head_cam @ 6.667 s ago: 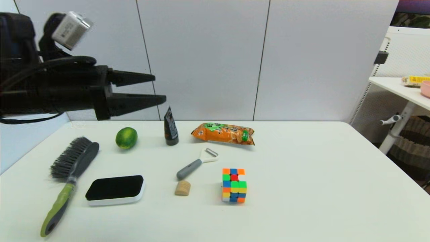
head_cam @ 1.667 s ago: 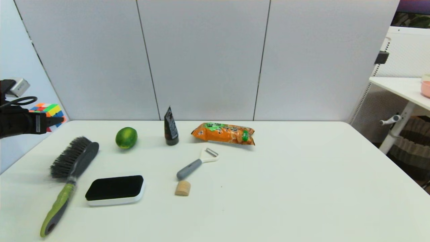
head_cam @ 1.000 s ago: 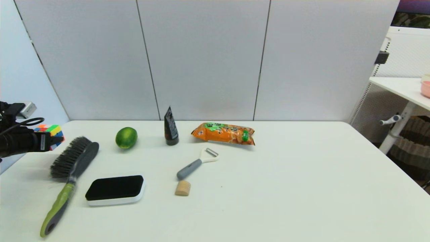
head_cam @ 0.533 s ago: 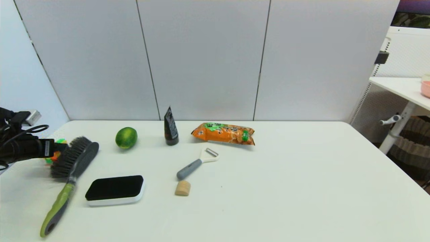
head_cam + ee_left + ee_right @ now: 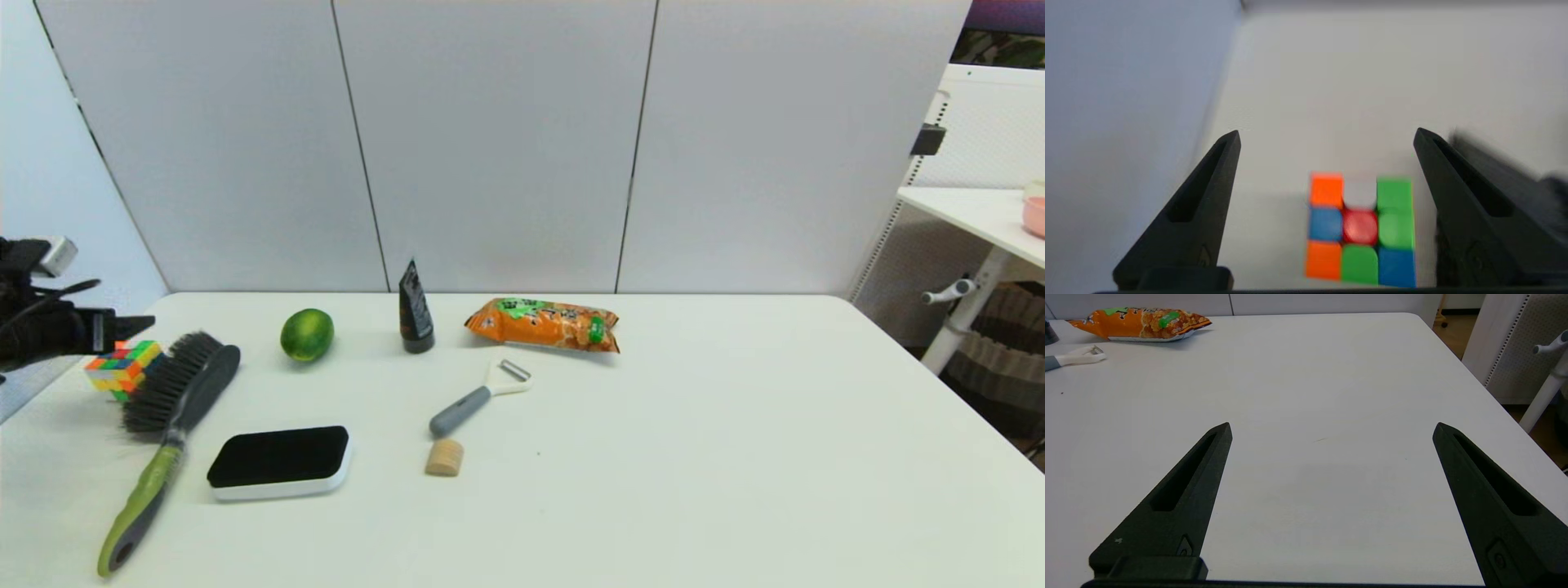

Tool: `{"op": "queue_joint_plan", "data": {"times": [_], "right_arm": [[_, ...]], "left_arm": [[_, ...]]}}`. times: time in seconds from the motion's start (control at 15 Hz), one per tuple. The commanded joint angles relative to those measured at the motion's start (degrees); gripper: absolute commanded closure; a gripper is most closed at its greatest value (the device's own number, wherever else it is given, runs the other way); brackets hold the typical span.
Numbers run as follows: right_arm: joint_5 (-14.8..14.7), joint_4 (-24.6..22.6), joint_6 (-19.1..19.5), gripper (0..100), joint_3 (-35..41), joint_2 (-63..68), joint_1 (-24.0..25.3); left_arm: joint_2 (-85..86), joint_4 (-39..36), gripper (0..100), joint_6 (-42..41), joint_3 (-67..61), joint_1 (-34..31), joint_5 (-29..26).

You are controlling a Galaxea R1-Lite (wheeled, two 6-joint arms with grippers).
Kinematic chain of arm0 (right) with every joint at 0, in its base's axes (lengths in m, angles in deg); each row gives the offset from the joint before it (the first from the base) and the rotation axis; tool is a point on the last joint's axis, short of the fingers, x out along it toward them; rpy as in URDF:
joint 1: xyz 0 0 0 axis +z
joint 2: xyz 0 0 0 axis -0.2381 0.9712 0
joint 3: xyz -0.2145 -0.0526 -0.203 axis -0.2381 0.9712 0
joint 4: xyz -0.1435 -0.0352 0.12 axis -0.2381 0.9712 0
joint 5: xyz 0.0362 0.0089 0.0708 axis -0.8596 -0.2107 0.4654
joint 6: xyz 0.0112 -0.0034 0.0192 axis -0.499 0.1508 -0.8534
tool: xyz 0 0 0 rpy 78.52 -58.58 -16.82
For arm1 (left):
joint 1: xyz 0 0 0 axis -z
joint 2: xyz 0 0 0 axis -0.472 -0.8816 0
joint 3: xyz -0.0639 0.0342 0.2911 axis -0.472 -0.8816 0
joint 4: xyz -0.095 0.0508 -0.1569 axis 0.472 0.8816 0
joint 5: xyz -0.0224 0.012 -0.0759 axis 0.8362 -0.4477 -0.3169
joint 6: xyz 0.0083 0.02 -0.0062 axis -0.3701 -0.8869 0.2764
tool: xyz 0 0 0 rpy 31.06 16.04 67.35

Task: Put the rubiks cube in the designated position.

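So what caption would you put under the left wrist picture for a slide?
Left hand open above the rubiks cube, which sits on the white table between its fingers.

The rubiks cube is sitting at the surface's far-left edge, just left of the brush, with the left end effector hovering above it.

Orange, green, blue, red and white squares on the rubiks cube; white table.

The small scrambled multicoloured plastic rubiks cube is sitting flat on the white table's far-left edge, touching the brush bristles.
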Motion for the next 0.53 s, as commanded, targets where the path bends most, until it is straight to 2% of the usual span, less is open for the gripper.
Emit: {"op": "queue_joint_plan", "data": {"times": [0.07, 0.33, 0.47, 0.53], "right_arm": [[0.01, 0.00, -0.02, 0, 0.01, 0.07, 0.02], [0.01, 0.00, -0.02, 0, 0.01, 0.07, 0.02], [0.01, 0.00, -0.02, 0, 0.01, 0.07, 0.02], [0.01, 0.00, -0.02, 0, 0.01, 0.07, 0.02]], "left_arm": [[12.61, 4.79, 0, -0.05, 9.95, -0.24, 0.54], [27.46, 22.01, 0, 1.44, 11.36, 1.43, 3.44], [34.40, 28.78, 0, 6.19, 9.95, 6.18, 9.68], [37.83, 29.57, 0, 10.49, 6.70, 10.31, 14.43]]}}
